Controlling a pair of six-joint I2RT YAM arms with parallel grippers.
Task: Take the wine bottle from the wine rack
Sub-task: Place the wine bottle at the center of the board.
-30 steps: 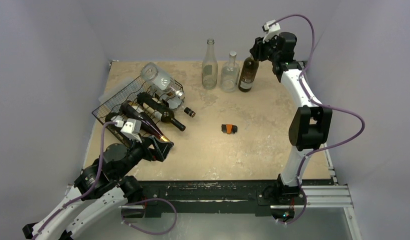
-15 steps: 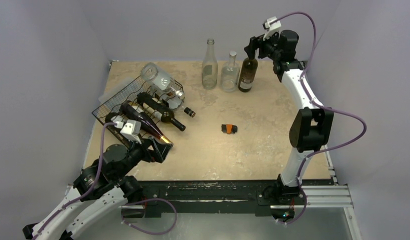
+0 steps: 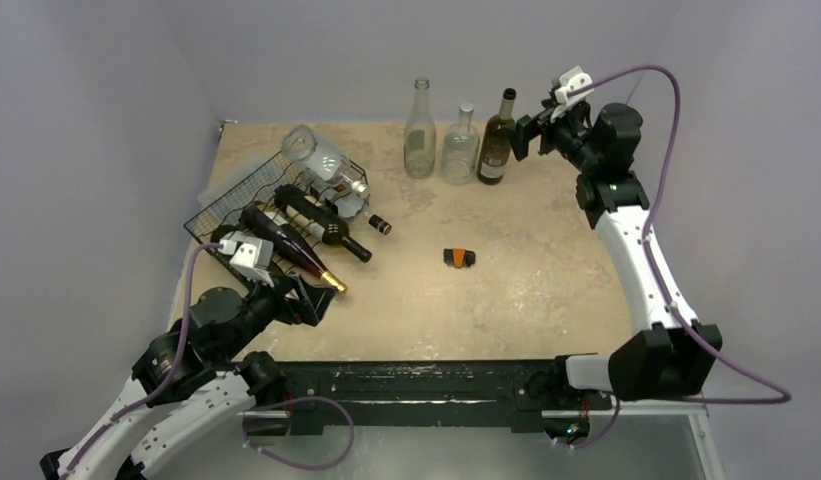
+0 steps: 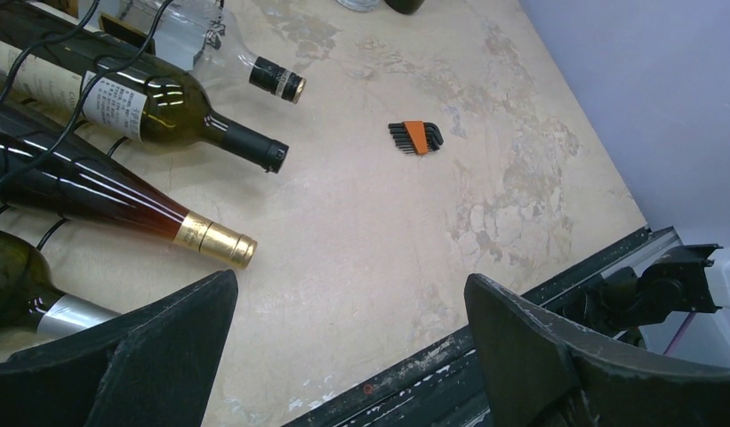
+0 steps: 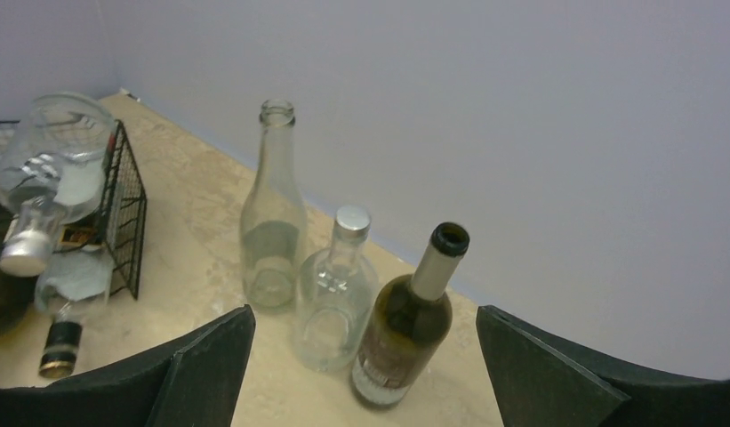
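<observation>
The right tool has let go of the dark wine bottle and drawn back, its jaws wide and empty. The bottle stands upright on the desk beside two empty clear bottles. The wine rack holds several lying bottles, their labels unreadable. The left tool gapes empty near their necks.
</observation>
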